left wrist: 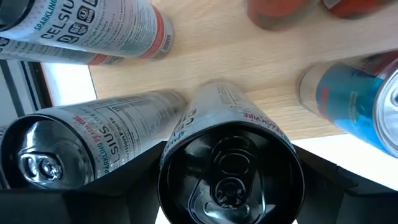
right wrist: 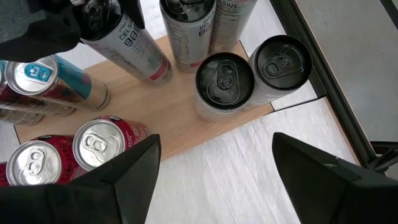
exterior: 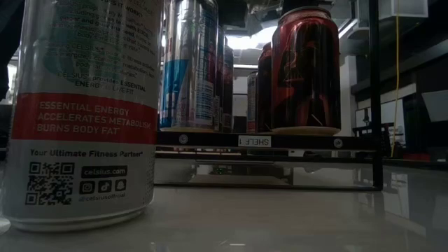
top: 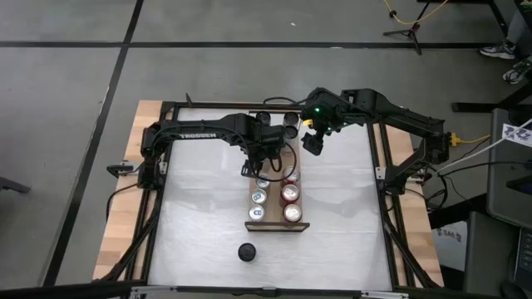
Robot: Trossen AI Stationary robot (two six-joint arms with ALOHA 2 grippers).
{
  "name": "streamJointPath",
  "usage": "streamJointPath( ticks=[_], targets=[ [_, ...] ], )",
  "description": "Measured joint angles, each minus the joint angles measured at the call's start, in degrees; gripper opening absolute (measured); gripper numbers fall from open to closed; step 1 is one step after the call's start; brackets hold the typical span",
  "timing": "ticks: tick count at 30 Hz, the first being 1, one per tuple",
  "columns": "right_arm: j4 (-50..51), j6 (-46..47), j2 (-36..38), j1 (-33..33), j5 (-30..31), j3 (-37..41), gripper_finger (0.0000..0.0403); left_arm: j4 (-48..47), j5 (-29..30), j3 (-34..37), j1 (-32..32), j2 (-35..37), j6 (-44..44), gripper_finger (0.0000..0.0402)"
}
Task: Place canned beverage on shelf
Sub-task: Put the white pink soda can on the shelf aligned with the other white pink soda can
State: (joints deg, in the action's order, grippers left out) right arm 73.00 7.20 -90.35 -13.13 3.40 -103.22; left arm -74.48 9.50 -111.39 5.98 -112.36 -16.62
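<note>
The shelf [top: 274, 203] is a light wooden plank lying along the middle of the table, its dark lip [exterior: 254, 141] at the near end. Blue-and-silver cans [top: 257, 198] and red cans [top: 290, 193] stand upright on it in two rows. My left gripper [top: 264, 163] hangs over the plank's far half, shut on a silver black-topped can [left wrist: 230, 174]. Four more black-topped cans [right wrist: 224, 81] stand at the far end. My right gripper [top: 312, 143] hovers open above the far right of the shelf, with nothing between its fingers [right wrist: 124, 174]. My left gripper pinches the silver can by its upper wall [left wrist: 180, 149], just under the black rim, one finger [left wrist: 112, 186] on each side. The fingers come steeply from above. The can stands nearly upright over the wood [left wrist: 249, 68]; I cannot tell whether its base [right wrist: 158, 68] rests there.
A lone Celsius can [top: 246, 252] stands on the white table top near the front edge and fills the left of the low view [exterior: 84, 112]. One of the black-topped cans [right wrist: 283, 62] stands on the plank's far corner. Black frame rails [top: 378, 166] run along the table's sides.
</note>
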Motion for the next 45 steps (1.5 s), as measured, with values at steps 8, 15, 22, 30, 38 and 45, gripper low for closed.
streamJointPath(
  ticks=[8, 15, 22, 30, 38, 45],
  targets=[
    [0.01, 0.00, 0.00, 0.00, 0.00, 0.00, 0.0298, 0.02, -1.09, 0.00, 0.00, 0.00, 0.09, 0.0267],
    [0.00, 0.00, 0.00, 0.01, 0.00, 0.00, 0.0298, 0.95, -1.03, -0.03, 0.00, 0.02, 0.17, 0.0288],
    [0.01, 0.00, 0.00, 0.00, 0.00, 0.00, 0.0298, 0.97, -0.91, -0.11, 0.00, 0.22, 0.17, 0.0310],
    [0.01, 0.00, 0.00, 0.02, 0.00, 0.00, 0.0298, 0.57, -0.92, -0.11, 0.00, 0.22, 1.53, 0.0311],
    [0.03, 0.00, 0.00, 0.02, 0.00, 0.00, 0.0298, 0.33, 2.08, -0.09, 0.00, 1.80, 1.55, 0.0311],
    [0.03, 0.00, 0.00, 0.02, -0.01, 0.00, 0.0298, 0.51, 2.40, -0.09, -0.04, 5.52, 1.57, 0.0311]
  ],
)
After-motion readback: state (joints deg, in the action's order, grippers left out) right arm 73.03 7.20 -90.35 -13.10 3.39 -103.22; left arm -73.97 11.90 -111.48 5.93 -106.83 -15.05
